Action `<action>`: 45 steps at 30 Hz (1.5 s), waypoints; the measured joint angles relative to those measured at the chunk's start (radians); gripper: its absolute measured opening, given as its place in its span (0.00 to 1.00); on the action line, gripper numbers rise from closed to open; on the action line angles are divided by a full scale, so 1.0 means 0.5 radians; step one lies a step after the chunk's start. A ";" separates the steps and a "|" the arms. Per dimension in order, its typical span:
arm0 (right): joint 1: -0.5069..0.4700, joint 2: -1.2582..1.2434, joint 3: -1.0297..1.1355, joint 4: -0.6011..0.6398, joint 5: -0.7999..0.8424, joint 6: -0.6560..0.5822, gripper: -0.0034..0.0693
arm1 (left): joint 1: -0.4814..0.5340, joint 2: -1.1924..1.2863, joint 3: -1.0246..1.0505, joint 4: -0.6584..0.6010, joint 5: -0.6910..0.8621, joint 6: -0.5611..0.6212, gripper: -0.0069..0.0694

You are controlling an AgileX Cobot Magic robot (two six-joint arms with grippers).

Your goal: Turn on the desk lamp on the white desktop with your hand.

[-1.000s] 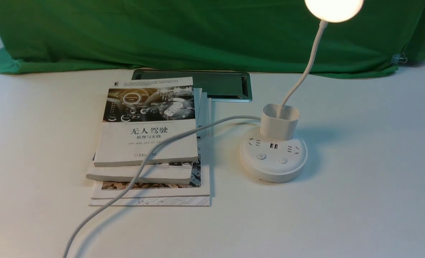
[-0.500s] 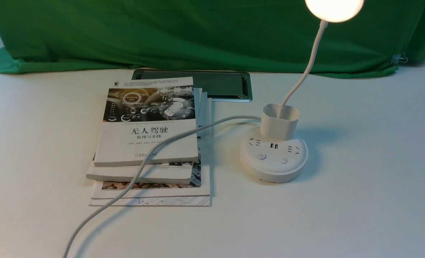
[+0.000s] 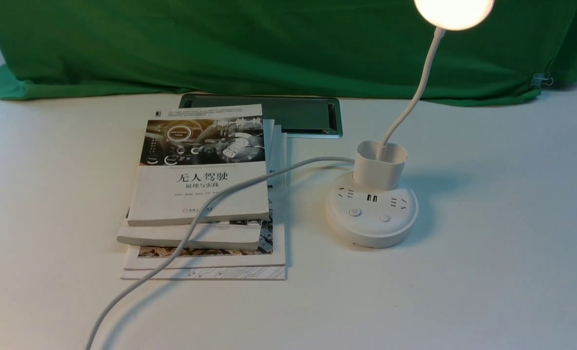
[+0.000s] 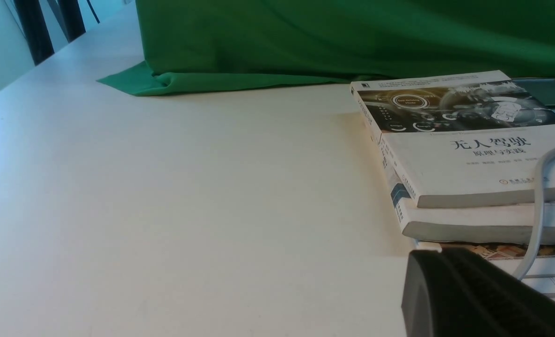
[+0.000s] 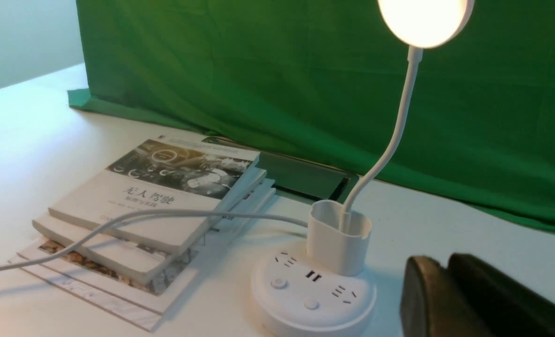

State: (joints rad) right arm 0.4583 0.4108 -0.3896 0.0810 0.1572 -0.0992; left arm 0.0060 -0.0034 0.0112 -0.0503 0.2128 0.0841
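From the left: my left gripper (image 4: 483,295) sits low by the books (image 3: 201,189), fingers shut on nothing. The lamp (image 3: 372,204) stands right of the books on the worktop (image 3: 488,291), head glowing, so I judge the switching step done. My right gripper (image 5: 481,299) hangs well to the right of the base, holding nothing; fingers nearly together, truly clenched or not I cannot tell. Next: retreat without nudging the lamp.
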 joint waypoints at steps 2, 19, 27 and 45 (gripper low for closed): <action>0.000 0.000 0.002 0.000 0.000 0.001 0.22 | 0.000 0.000 0.000 0.000 0.000 0.000 0.12; -0.496 -0.494 0.735 -0.005 -0.752 -0.099 0.11 | 0.000 0.000 0.000 0.000 0.000 0.000 0.12; -0.867 -0.672 0.801 -0.365 -0.443 0.463 0.09 | 0.000 0.000 0.000 0.000 0.000 0.000 0.12; -0.899 -0.817 0.801 -0.412 0.121 0.426 0.09 | 0.000 0.000 0.000 0.000 0.000 0.000 0.12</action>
State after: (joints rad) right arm 0.0087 0.0022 0.0111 -0.1248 0.2175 0.1136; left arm 0.0060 -0.0034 0.0112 -0.0503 0.2130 0.0841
